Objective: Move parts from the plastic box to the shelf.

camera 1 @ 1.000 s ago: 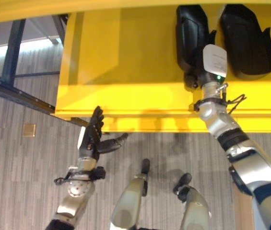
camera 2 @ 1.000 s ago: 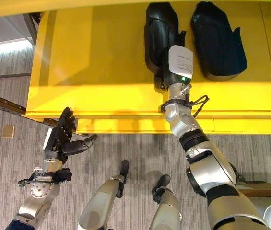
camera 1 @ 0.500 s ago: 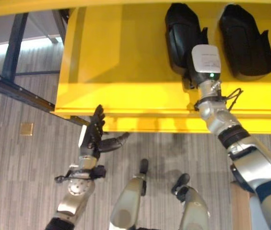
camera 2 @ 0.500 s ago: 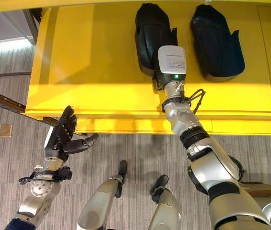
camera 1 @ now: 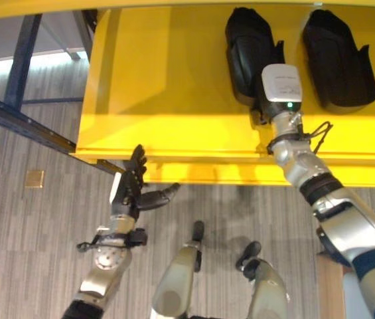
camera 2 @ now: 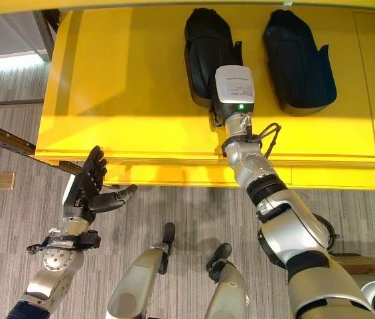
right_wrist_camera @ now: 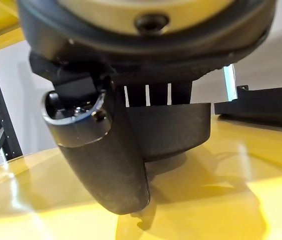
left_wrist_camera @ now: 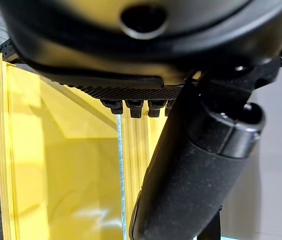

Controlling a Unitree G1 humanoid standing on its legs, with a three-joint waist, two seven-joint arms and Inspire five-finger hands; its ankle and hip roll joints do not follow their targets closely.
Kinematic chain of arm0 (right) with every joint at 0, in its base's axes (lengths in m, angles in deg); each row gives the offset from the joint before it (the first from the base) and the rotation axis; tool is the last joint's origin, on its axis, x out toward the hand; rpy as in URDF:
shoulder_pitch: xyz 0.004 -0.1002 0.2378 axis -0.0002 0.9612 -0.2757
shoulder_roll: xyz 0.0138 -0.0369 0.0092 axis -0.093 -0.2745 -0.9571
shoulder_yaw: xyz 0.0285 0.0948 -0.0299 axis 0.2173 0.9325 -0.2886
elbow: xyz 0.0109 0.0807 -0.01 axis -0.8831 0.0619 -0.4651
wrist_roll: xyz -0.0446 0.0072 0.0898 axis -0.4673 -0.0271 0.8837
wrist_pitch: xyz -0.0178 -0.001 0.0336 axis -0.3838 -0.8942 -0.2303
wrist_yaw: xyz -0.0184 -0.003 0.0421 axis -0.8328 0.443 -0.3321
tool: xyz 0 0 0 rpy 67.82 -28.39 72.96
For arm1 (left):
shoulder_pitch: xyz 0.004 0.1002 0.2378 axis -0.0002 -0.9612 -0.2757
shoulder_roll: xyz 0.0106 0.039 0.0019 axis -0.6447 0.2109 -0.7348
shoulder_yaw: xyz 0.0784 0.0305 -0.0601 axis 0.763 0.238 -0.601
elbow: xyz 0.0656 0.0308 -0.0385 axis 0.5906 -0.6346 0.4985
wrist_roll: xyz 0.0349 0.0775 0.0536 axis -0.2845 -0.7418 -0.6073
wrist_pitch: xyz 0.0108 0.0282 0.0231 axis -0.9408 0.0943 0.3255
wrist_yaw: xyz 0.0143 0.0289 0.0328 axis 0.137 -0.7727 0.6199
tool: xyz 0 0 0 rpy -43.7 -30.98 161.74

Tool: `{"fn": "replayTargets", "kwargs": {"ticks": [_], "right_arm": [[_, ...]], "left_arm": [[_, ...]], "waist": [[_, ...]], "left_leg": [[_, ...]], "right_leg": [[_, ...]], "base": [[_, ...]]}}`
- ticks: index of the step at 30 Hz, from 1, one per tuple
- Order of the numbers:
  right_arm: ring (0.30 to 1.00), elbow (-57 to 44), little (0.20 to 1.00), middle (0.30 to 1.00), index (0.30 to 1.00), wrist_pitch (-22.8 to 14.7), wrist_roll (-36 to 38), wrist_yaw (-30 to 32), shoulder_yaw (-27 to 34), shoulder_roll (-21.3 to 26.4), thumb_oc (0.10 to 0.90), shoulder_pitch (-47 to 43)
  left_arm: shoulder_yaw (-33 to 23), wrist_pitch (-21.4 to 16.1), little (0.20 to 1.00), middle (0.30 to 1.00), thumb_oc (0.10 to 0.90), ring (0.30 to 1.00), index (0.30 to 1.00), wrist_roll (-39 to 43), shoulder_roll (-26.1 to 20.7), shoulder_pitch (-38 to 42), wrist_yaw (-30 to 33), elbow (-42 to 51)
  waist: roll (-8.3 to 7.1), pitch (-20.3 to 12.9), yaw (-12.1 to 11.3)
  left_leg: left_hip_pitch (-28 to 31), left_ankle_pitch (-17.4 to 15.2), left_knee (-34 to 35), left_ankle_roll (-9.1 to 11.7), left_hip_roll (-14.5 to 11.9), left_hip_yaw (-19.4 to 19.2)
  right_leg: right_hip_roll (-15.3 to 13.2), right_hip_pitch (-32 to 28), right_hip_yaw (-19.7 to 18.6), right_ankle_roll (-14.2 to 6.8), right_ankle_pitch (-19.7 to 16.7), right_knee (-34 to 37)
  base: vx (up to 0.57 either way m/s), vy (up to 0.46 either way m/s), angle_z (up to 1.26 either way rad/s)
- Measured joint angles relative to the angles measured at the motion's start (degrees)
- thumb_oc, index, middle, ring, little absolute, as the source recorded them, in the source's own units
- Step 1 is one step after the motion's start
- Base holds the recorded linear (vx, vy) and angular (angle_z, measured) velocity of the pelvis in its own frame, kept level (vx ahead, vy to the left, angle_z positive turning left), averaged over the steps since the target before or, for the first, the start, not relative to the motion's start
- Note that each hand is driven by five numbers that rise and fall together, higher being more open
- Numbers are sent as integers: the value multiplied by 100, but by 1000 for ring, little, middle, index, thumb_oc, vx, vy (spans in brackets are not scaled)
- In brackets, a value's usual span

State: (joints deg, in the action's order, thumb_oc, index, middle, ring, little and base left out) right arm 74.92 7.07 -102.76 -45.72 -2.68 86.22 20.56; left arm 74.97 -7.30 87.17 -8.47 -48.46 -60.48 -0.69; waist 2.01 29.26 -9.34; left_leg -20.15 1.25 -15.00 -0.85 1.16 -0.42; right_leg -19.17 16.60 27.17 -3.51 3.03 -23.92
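Right hand (right_wrist_camera: 101,150) on yellow metal shelf (camera 2: 134,86), fingers straight against black moulded plastic part (camera 2: 207,50); second black part (camera 2: 299,56) beside. Left hand (camera 2: 84,189) open, idle below shelf edge. Risk: withdrawing hand drags part off edge.

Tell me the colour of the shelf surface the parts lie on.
Bright yellow shelf, clearest in the right eye view; the two parts on it are black.

Grey plank floor (camera 1: 28,232); small, perhaps brass, floor plate (camera 1: 34,178).
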Motion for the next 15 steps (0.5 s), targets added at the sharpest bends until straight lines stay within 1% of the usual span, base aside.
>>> {"fn": "replayTargets", "kwargs": {"ticks": [10,15], "right_arm": [[300,11,300,300,300,72,113,3,0,-116,400,4],[300,14,300,300,300,73,247,3,52,-178,400,19]], "left_arm": [[0,4,1000,1000,900,1000,1000,1,1,4,3,-20],[0,4,1000,1000,900,1000,1000,1,0,12,4,-31]], "waist": [[-19,-10,2],[-18,-11,5]], "left_leg": [[-9,-13,-38,0,-4,10],[-30,-51,-80,-33,-6,27]], "right_leg": [[1,-9,3,1,0,-15],[1,-8,7,2,1,-26]], "base": [[0,3,0],[0,0,0]]}}
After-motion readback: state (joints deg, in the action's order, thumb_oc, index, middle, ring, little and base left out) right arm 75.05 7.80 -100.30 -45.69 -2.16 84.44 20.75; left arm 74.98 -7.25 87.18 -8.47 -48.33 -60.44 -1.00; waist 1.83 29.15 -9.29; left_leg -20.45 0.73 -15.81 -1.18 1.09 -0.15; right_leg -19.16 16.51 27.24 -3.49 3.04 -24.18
